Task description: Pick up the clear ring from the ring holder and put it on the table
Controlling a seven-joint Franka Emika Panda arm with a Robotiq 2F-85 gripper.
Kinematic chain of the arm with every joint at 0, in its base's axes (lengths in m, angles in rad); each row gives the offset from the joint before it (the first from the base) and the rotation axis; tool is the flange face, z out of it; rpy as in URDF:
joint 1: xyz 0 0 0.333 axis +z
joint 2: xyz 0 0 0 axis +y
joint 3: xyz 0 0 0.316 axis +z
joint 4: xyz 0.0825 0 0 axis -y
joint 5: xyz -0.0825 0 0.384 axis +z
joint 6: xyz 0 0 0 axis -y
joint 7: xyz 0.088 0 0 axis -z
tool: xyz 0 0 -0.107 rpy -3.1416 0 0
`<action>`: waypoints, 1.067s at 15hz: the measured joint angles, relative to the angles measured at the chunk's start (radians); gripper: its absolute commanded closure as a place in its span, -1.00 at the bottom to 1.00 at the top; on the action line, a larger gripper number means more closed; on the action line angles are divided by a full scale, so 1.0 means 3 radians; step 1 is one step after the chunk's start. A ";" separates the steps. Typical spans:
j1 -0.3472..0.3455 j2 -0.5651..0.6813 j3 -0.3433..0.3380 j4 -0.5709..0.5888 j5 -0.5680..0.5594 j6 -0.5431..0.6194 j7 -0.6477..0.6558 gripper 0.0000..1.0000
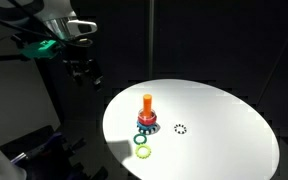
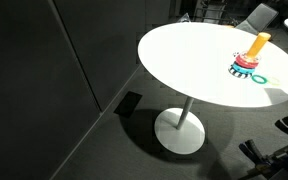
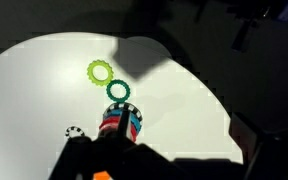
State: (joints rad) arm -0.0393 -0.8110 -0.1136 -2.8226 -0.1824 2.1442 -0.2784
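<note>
The ring holder point(image 1: 147, 118) stands on the white table point(image 1: 224, 130), an orange peg on a blue base with coloured rings round its foot. It also shows in the other exterior view point(image 2: 250, 60) and the wrist view point(image 3: 121, 122). The black-and-white ring point(image 1: 180, 128) lies flat on the table beside the holder, apart from it; in the wrist view point(image 3: 74, 131) it is faint. My gripper point(image 1: 84, 70) hangs high off the table's edge, away from the holder. In the wrist view its dark fingers point(image 3: 174, 152) stand wide apart with nothing between them.
A dark green ring point(image 1: 141, 139) and a yellow-green ring point(image 1: 143, 152) lie on the table in front of the holder, also in the wrist view point(image 3: 118, 91) point(image 3: 99, 71). The room around is dark. The table's pedestal foot point(image 2: 180, 130) stands on the floor.
</note>
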 measured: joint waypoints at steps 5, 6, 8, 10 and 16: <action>0.0000 0.0180 -0.0001 0.0084 0.0001 0.0013 0.0043 -1.00; -0.0001 0.0237 -0.0003 0.0099 0.0001 0.0030 0.0062 -1.00; -0.0010 0.0361 -0.0006 0.0127 0.0001 0.0091 0.0103 -1.00; -0.0044 0.0509 -0.0006 0.0161 0.0001 0.0174 0.0164 -1.00; -0.0169 0.1104 -0.0012 0.0310 0.0030 0.0595 0.0393 -1.00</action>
State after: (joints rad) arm -0.0900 -0.4797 -0.1172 -2.7297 -0.1733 2.3228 -0.1606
